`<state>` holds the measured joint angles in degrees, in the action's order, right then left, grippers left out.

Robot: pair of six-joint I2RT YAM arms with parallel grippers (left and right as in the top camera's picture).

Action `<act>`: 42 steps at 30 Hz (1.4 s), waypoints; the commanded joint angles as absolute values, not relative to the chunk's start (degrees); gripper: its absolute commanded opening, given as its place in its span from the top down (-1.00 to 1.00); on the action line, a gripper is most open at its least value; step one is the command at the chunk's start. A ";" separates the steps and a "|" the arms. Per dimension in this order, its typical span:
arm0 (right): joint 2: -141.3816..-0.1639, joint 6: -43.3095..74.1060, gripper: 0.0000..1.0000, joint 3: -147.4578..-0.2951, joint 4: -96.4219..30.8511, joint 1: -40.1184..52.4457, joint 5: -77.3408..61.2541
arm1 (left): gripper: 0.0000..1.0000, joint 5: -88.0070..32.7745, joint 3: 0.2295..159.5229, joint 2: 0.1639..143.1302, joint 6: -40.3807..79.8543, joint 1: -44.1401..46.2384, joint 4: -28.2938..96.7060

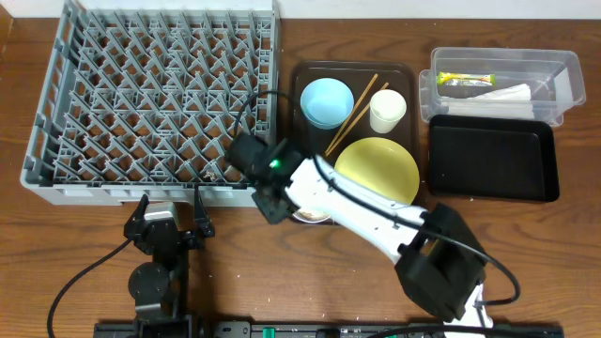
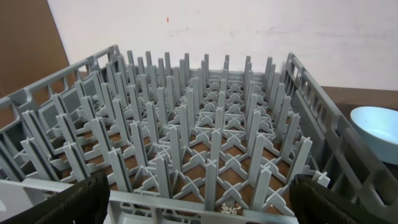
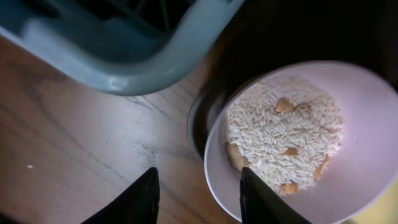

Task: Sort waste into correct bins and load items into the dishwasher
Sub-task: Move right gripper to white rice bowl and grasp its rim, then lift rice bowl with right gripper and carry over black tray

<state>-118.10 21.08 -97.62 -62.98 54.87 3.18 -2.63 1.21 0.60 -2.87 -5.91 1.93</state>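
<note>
The two dark fingers [image 3: 134,200] of the right claw [image 3: 199,180] fill the bottom of its wrist view, set apart with nothing held. In that picture the near rim of the white bowl [image 3: 373,112] lies between them, one finger over the wooden table [image 3: 81,143] and the other over the bowl's inside (whether either touches the rim I cannot tell). The bowl holds rice scraps [image 3: 280,137] with a few tan bits, and it sits on the dark front-left corner of the brown tray [image 3: 199,118], just beside a rounded corner of the grey dish rack [image 3: 124,56].

From overhead the right arm reaches across from the lower right and covers most of that bowl. Also on the tray are a blue bowl [image 1: 326,101], a white cup [image 1: 387,110], a pair of chopsticks [image 1: 352,117] lying slantwise between them, and a yellow plate [image 1: 376,169] in front.

To the right of the tray stands a clear tub [image 1: 571,80] with a green-yellow wrapper [image 1: 465,80] and a white napkin [image 1: 502,94] inside. A black tray [image 1: 493,155] lies just in front of the tub.

The left claw [image 2: 200,190] is spread wide and holds nothing, facing the near wall of the rack. Its wrist view looks over the rows of upright pegs.
</note>
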 commanded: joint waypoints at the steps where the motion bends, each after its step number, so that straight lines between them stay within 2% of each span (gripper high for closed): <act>1: -117.34 25.34 0.20 -94.76 -61.21 54.83 7.49 | -0.87 -1.72 0.23 0.30 -3.18 -6.20 4.01; 9: -117.34 25.32 0.24 -90.30 -57.39 54.81 7.05 | -0.87 -1.72 0.23 0.30 -3.18 -6.20 4.01; 17: -117.34 26.11 0.50 -88.55 -55.86 54.83 7.05 | -0.87 -1.72 0.23 0.30 -3.18 -6.20 4.01; 33: -117.34 26.61 0.62 -86.43 -53.67 54.83 7.05 | -0.87 -1.72 0.23 0.30 -3.18 -6.20 4.01; 40: -117.34 26.61 0.97 -86.41 -53.54 54.83 7.07 | -0.87 -1.72 0.23 0.30 -3.18 -6.20 4.01; 42: -117.34 26.63 0.98 -86.41 -53.52 54.83 7.05 | -0.87 -1.72 0.23 0.30 -3.18 -6.20 4.01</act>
<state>-118.10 26.13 -87.15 -53.25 54.76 6.57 -2.63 1.21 0.60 -2.87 -5.91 1.93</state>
